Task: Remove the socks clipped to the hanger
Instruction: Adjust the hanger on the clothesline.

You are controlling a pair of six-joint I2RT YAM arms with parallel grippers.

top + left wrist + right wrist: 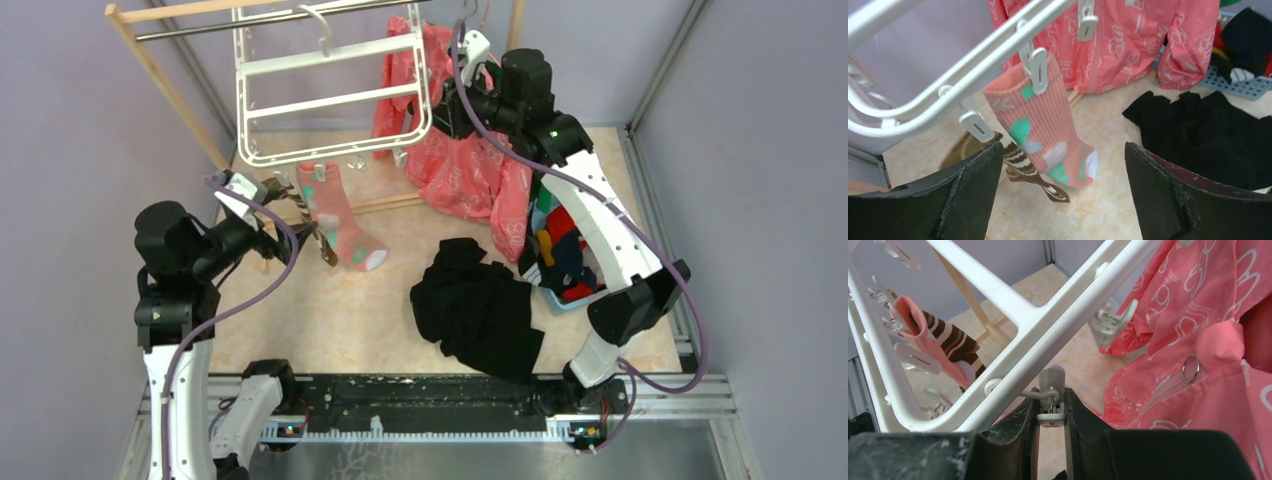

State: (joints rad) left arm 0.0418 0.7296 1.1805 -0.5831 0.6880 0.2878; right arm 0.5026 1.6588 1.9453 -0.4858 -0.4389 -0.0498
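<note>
While I watch the feeds from my station, the white plastic hanger (pixel 330 100) hangs by its hook from a metal rail (pixel 215 27) on a wooden frame (pixel 165 80) at the far side of the table. I count two socks on its lower edge: a pink sock (pixel 1043 125) with teal and white patches, pinched at the cuff by a clip, and a brown-and-white striped sock (pixel 1025 167) hanging just behind it, partly hidden. My left gripper (pixel 1063 155) stands wide apart and holds nothing, its two dark fingers framing the pink sock's toe from well above the table. My right gripper (pixel 1052 405) is up at the hanger's right corner, pinched tight on a white clip (pixel 1051 390) that dangles from the frame. Just beside that corner hangs one pink printed shirt (pixel 465 170); its white outline print shows no letters I can read, and it crowds the right arm and hangs behind the hanger's right edge. One black cloth heap (pixel 480 310) lies on the table between the arms. One blue basket (pixel 1243 89) sits at the right, under the right arm, holding red, yellow, green and dark socks too bunched for me to count. In the left wrist view I make out at least three clips along the rim, two of them biting fabric.
</note>
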